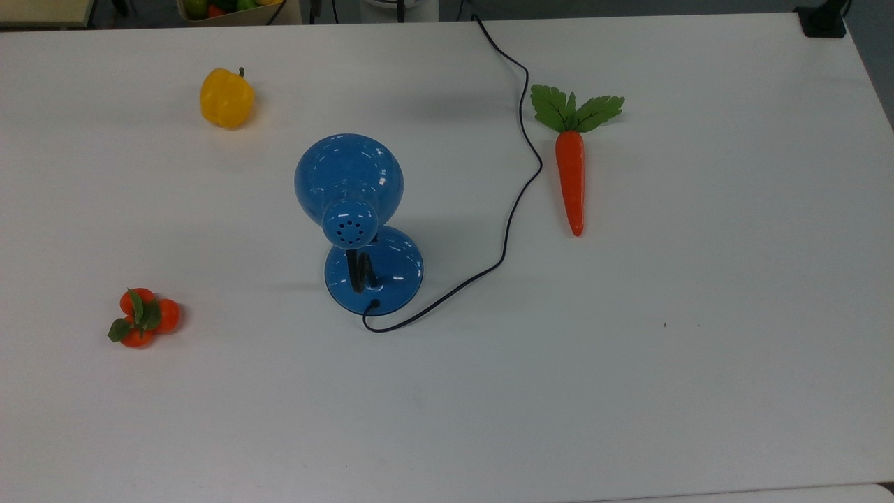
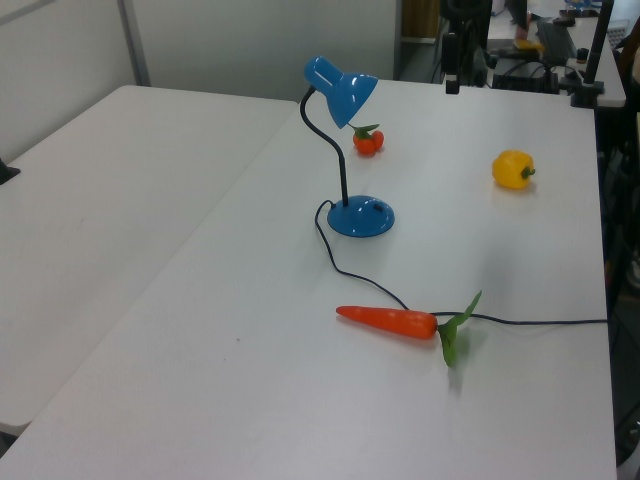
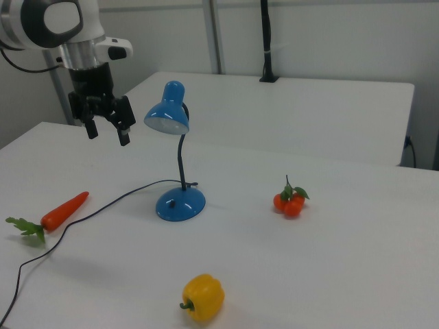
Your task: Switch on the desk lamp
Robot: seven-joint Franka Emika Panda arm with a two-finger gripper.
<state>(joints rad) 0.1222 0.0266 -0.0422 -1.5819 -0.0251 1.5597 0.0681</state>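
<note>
The desk lamp [image 1: 348, 175] stands mid-table, glossy blue, its dome shade [image 3: 167, 116] tilted on a black bendy neck [image 2: 343, 160] over a round blue base [image 1: 391, 269]. No glow shows under the shade. A thin black cord [image 1: 520, 188] runs from the base to the top view's far edge. My gripper [image 3: 108, 131] hangs open in the air at the right view's left, apart from the shade and about level with it. Nothing is between its fingers [image 3: 125, 133].
On the white table [image 1: 628, 384] lie a carrot [image 1: 571, 175] beyond the cord, a yellow pepper [image 1: 226, 98], and a cluster of small tomatoes [image 1: 143, 318]. A second table [image 2: 110, 200] adjoins at the left view's left. A dark post [image 3: 266, 41] stands at the right view's back.
</note>
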